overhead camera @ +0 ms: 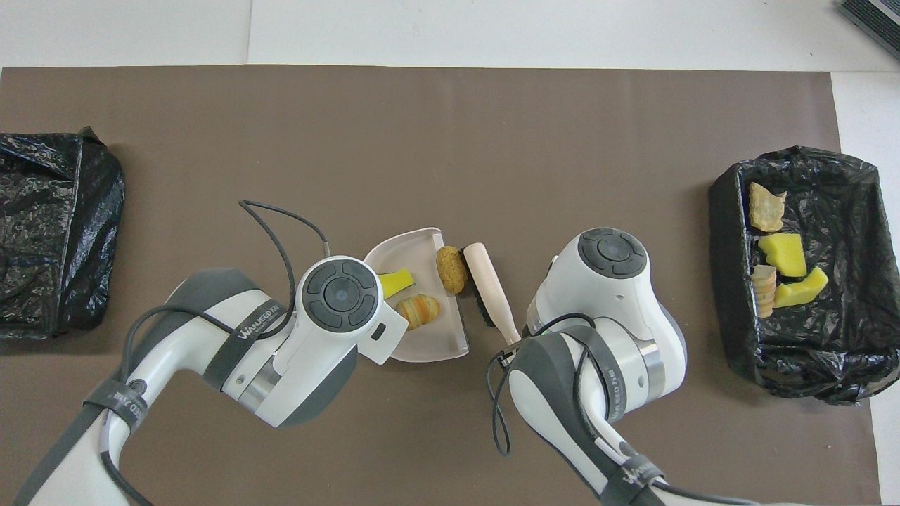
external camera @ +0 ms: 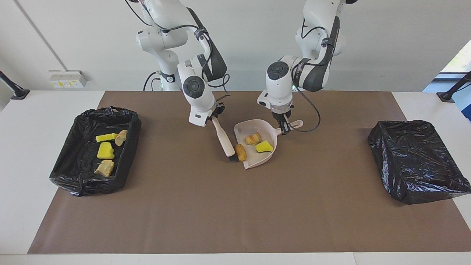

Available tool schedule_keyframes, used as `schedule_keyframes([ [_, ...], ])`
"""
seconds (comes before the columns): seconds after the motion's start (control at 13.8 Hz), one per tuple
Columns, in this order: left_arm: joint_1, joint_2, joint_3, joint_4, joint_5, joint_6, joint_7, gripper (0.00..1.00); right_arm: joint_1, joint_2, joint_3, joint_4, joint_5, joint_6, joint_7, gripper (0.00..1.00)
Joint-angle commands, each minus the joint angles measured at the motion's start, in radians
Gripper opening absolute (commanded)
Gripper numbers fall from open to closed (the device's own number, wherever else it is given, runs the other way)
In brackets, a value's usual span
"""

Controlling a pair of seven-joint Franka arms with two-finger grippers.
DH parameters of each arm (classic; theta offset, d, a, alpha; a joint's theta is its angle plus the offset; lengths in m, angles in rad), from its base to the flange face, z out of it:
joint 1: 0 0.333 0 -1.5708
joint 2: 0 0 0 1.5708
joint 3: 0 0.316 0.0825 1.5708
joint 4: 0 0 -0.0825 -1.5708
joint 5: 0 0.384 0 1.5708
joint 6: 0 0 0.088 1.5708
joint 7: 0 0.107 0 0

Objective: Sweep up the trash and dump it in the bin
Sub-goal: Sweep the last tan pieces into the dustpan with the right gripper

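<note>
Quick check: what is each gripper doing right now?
Left gripper: shut on the dustpan handle.
Right gripper: shut on the brush handle.

Mid-table was crowded: the pale pink plastic dustpan (external camera: 257, 147) (overhead camera: 422, 309) lay on the brown mat (external camera: 235, 213) (overhead camera: 450, 140) w/ the cream-handled black-bristle brush (external camera: 224, 138) (overhead camera: 489, 288) slanted just beside its open edge, a golden-brown bread-like lump (external camera: 240, 152) (overhead camera: 451, 269) wedged btwn them. Both arms hung over that spot. Wide bare mat stretched to the black-bagged bin holding scraps (external camera: 84, 180) (overhead camera: 724, 211) at the right arm's end and the black-bagged bin (external camera: 415, 162) (overhead camera: 56, 232) at the left arm's end.
</note>
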Motion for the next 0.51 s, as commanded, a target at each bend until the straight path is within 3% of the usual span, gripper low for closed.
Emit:
schedule_keyframes([
  [0.0,0.013,-0.02,-0.003,-0.028,-0.008,0.014,0.025,0.0,0.005,-0.081,0.003,-0.103,0.107,0.046,-0.019,0.0],
  [0.29,0.034,-0.015,-0.003,-0.028,-0.008,0.047,0.105,0.0,0.034,-0.101,0.001,-0.133,0.186,0.053,-0.008,0.0],
  [0.44,0.034,-0.013,-0.003,-0.029,-0.008,0.072,0.162,0.0,0.049,-0.13,0.003,-0.188,0.285,0.121,-0.015,0.0],
])
